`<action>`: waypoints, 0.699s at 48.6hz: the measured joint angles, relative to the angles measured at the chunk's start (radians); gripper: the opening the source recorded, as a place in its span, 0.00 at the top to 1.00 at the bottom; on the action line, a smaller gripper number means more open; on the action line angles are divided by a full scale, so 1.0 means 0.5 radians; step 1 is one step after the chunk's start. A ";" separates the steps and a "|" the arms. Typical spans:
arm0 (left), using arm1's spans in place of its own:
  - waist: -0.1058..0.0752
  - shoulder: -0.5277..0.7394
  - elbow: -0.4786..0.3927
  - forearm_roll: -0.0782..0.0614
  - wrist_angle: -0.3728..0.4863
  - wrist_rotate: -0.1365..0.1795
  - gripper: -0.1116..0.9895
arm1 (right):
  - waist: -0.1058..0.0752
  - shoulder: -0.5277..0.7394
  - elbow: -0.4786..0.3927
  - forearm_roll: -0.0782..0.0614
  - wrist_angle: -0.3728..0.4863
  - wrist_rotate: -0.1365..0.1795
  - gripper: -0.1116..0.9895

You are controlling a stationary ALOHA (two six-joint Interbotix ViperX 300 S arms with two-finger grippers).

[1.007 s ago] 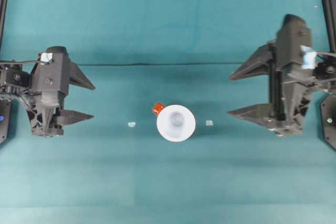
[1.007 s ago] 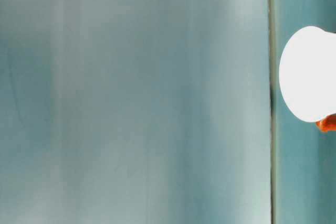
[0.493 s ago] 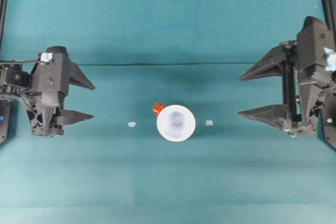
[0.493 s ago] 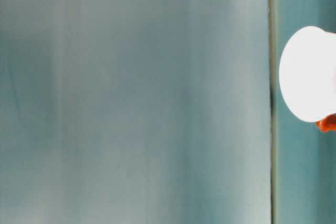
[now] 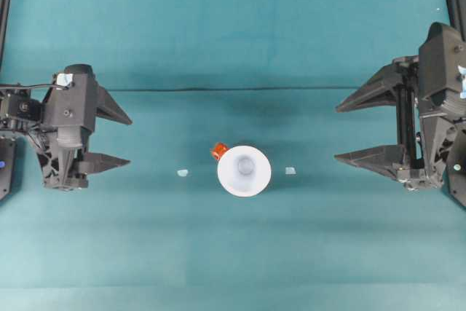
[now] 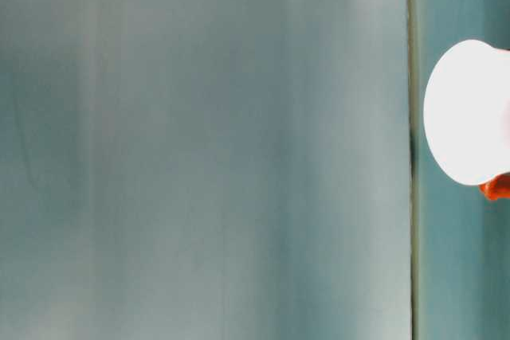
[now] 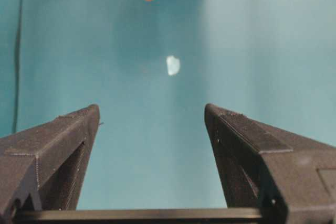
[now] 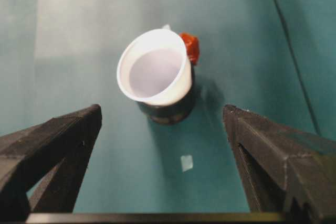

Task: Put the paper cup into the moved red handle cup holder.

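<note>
Paper cup (image 5: 244, 170): white, upright, seated inside the red handle cup holder (image 8: 170, 109); its wide rim overhangs the holder's black wall. In the table-level view the cup (image 6: 466, 113) shows as a bright white round shape with the orange handle tab at its edge.

Red handle cup holder: glossy black, standing on the teal worktop (image 5: 233, 41); handle tab (image 5: 218, 151) juts out on the cup's far-left side in the overhead view. Holder and cup sit between the two claws, well apart from each.

Left claw (image 5: 113, 137): fingers spread, holding nothing, pointing toward the cup. A pale scrap (image 5: 182, 172) lies between it and the holder.

Right claw (image 5: 353, 130): fingers spread wide, holding nothing, facing the cup. A second pale scrap (image 5: 290, 170) lies between it and the cup.
</note>
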 measured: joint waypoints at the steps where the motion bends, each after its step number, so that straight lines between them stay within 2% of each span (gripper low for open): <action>1: 0.000 0.000 0.000 0.000 0.000 0.000 0.14 | 0.000 0.000 0.000 -0.003 0.003 0.000 0.12; 34: 0.000 -0.003 0.000 0.000 0.000 -0.006 0.14 | 0.003 0.000 0.015 -0.003 0.000 0.000 0.12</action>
